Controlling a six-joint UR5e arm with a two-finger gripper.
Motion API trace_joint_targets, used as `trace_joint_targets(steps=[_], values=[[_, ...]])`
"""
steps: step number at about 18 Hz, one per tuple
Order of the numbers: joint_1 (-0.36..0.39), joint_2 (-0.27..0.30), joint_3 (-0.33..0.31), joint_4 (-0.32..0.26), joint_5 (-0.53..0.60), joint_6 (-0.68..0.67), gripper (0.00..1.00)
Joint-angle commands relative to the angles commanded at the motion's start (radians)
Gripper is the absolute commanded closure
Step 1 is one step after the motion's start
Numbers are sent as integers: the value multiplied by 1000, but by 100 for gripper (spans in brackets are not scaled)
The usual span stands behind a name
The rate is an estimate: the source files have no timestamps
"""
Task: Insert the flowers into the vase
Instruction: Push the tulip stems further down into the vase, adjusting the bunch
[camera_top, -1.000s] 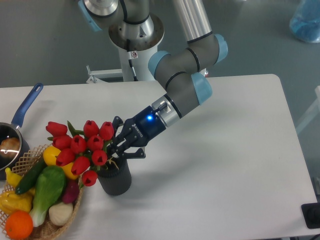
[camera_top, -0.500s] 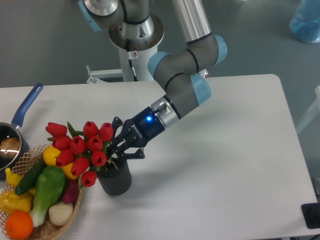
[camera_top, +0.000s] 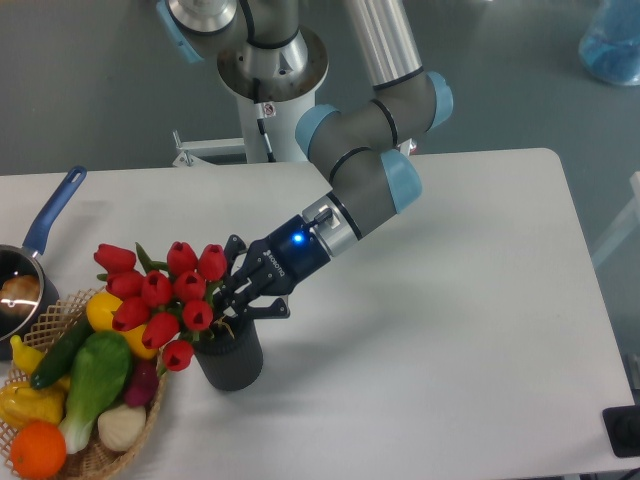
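Pincer (camera_top: 237, 300) angled down-left over the mouth of the vase (camera_top: 231, 362), fingers parted around the stem bundle, apparently not squeezing it; whether any pad touches the stems cannot be told, dark fingers against a dark rim. Tulips (camera_top: 165, 299) with stem ends down inside the vase, buds fanned out and leaning left toward the wicker basket (camera_top: 125, 440) of vegetables. Lean probably down to a bunch wider than the mouth plus entry from the right side. Vase upright on the white desk (camera_top: 430, 330), just beside the basket, lowest bud hanging over the rim gap. Looks like insertion essentially done, release stage. Risk on retreat: finger snagging a stem or leaf and dragging the bunch or tipping the vase. Saucepan (camera_top: 30, 270) at far left, well apart from the action.
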Motion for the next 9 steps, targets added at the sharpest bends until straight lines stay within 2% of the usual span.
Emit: trace_joint_targets(steps=[9], values=[[6, 0, 0, 0, -18, 0, 73]])
